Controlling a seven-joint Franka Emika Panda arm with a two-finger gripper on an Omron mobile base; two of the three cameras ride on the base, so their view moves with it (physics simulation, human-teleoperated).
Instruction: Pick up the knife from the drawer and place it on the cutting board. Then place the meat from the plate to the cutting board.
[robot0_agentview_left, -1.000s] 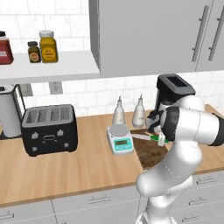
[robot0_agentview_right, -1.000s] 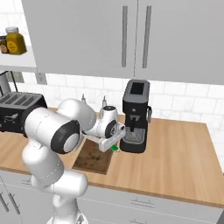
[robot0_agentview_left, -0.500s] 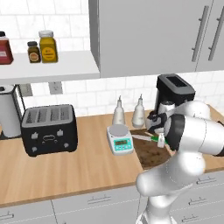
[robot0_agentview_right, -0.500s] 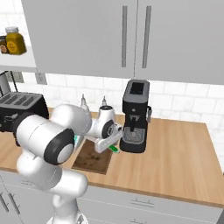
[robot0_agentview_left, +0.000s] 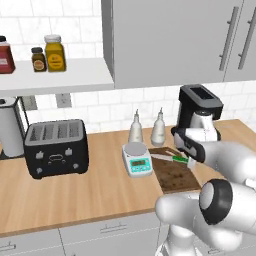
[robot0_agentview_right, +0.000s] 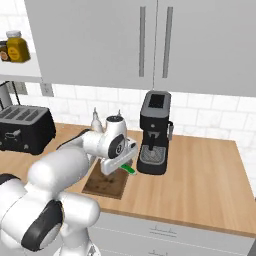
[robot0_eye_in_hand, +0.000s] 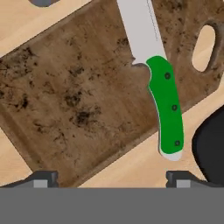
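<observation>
Wooden counter (robot0_agentview_left: 100, 185) runs mid-frame. Our gripper (robot0_eye_in_hand: 111, 177) hangs w/ jaws spread wide, holding nothing. Knife (robot0_eye_in_hand: 159, 87) lies on cutting board (robot0_eye_in_hand: 83, 96), upper right of hand view, handle end overhanging the board's edge. Risk, we reckon: nudging that handle on retreat could tip it off. Coffee machine (robot0_agentview_right: 155, 132) sits close beside; scale (robot0_agentview_left: 137, 159) & bottles (robot0_agentview_left: 147, 127) crowd the board's other side.

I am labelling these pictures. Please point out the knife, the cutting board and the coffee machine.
knife (robot0_eye_in_hand: 167, 105): hand view, middle of its green handle.
cutting board (robot0_eye_in_hand: 78, 100): hand view, bare speckled wood left of the blade.
coffee machine (robot0_agentview_right: 156, 131): right base view, black front body.
</observation>
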